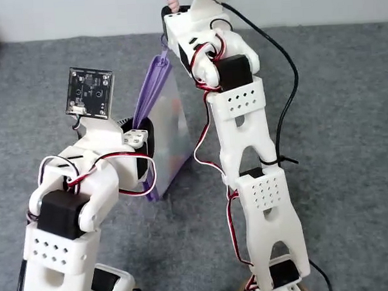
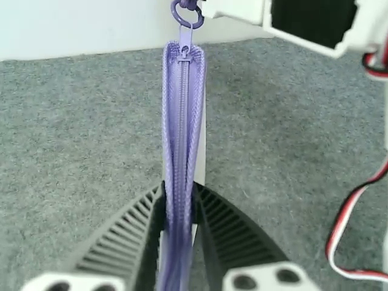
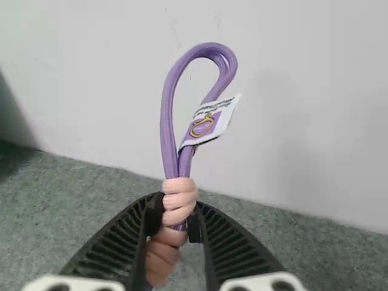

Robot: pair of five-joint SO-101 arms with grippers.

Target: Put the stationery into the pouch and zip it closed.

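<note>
A purple-edged pouch (image 1: pixel 172 124) with clear sides hangs above the grey mat between the two arms. My left gripper (image 2: pixel 179 203) is shut on the pouch's (image 2: pixel 182 127) zipped top edge at its near end. The zipper teeth look joined along the whole edge, with the slider (image 2: pixel 185 53) at the far end. From the slider a purple pull ring (image 2: pixel 186 12) leads up toward my right gripper (image 1: pixel 172 6). In the right wrist view, my right gripper (image 3: pixel 176 224) is shut on a pink bead (image 3: pixel 177 203) at the base of a purple cord loop (image 3: pixel 173 97) with a small tag (image 3: pixel 209 119). Faint coloured shapes show through the pouch's clear side.
Grey carpet (image 1: pixel 334 101) covers the table up to a white wall (image 3: pixel 303 91) close behind the right gripper. A black cable (image 1: pixel 288 83) and red-white wires (image 1: pixel 211 164) hang along the right arm. Open mat lies to either side of the pouch.
</note>
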